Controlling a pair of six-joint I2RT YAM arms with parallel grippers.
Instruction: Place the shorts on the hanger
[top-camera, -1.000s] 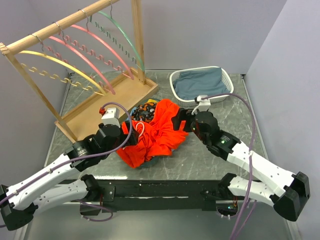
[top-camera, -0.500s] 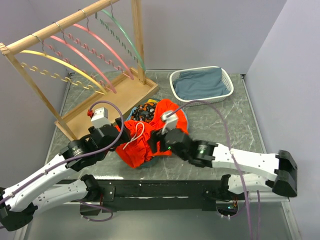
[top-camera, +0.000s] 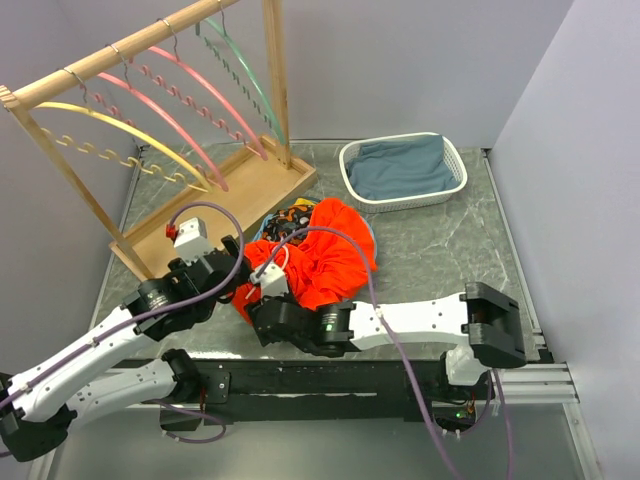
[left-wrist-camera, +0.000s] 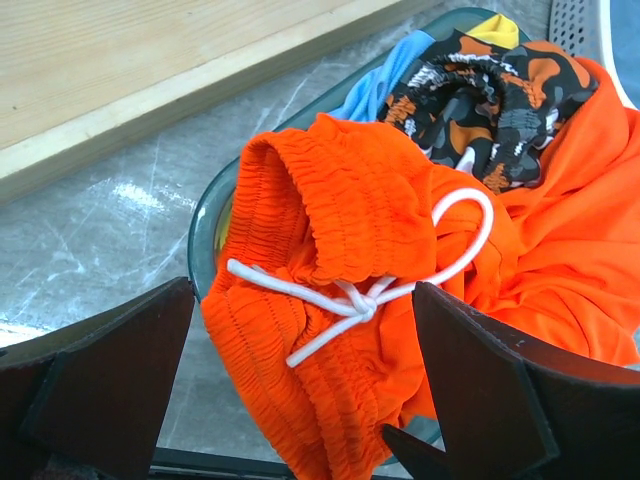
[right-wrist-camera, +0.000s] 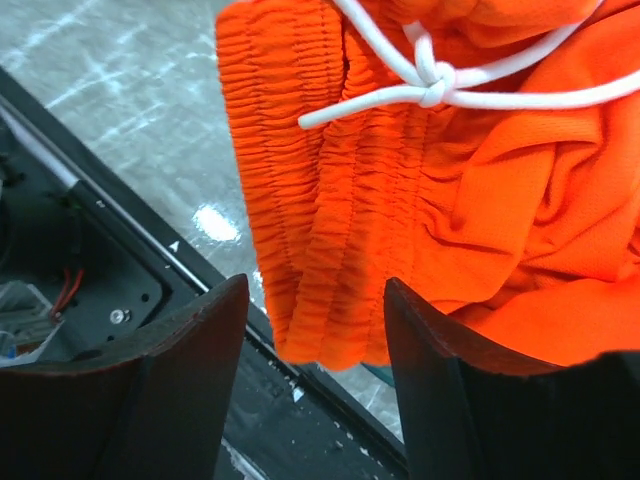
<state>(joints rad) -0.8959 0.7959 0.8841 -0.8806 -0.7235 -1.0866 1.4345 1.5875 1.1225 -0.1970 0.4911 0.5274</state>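
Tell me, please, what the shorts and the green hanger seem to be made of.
The shorts look like thin matte fabric, probably synthetic knit, judging by the fine mesh weave and the crinkled elastic waistband. The hanger is likely smooth pale green plastic, given its thin moulded arch with notches.

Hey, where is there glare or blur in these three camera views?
Top external view: evenly lit, sharp, no strong glare. Left wrist view: the shorts are crisp, with pale reflections on the table beside them. Right wrist view: one bright glare spot on the table, waistband ribbing in sharp focus.
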